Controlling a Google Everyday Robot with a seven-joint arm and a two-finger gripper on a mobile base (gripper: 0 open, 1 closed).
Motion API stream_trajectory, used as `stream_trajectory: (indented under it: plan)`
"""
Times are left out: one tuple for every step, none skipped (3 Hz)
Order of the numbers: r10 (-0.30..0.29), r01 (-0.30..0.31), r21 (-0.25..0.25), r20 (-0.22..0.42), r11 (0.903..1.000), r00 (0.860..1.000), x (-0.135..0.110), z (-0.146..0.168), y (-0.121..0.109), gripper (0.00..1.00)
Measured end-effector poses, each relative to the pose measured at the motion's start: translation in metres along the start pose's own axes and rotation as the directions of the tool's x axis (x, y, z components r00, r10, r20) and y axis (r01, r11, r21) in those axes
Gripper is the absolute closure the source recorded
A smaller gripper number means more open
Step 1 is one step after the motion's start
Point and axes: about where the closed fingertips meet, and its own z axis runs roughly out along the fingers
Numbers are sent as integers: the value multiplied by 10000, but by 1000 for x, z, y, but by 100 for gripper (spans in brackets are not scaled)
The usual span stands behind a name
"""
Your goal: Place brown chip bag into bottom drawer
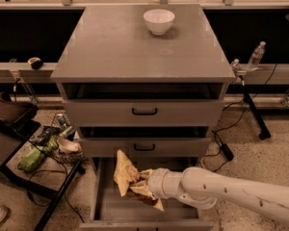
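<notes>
brown chip bag (pixel 126 173): one, gripper (pixel 145 186) jaws clenched on it, over bottom drawer (pixel 116 213) of three; one bowl (pixel 159 20) on bench (pixel 111 47).

Bag (pixel 126 173): yellow-tan, crinkled, dark brown patch low down. Gripper (pixel 143 184) sits in plain view to the right of it, clamped on the bag over the bottom drawer (pixel 99 196), which is plain grey inside. Arm (pixel 221 194): glossy white. Cabinet (pixel 135 52): flat grey, no pattern. Upper drawer handles (pixel 144 112): black. Bowl (pixel 159 20) on top: white. Floor (pixel 262 162): beige, speckled. Packet (pixel 31 159) at left: green. Cable (pixel 220 124): black.
</notes>
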Motion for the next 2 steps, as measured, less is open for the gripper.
stream_trajectory:
  plan:
    - [157,-142,302,-499,9994,9986,49,32,-29,100]
    - [102,-28,703,-1046,9975,9945,90,57,-59,100]
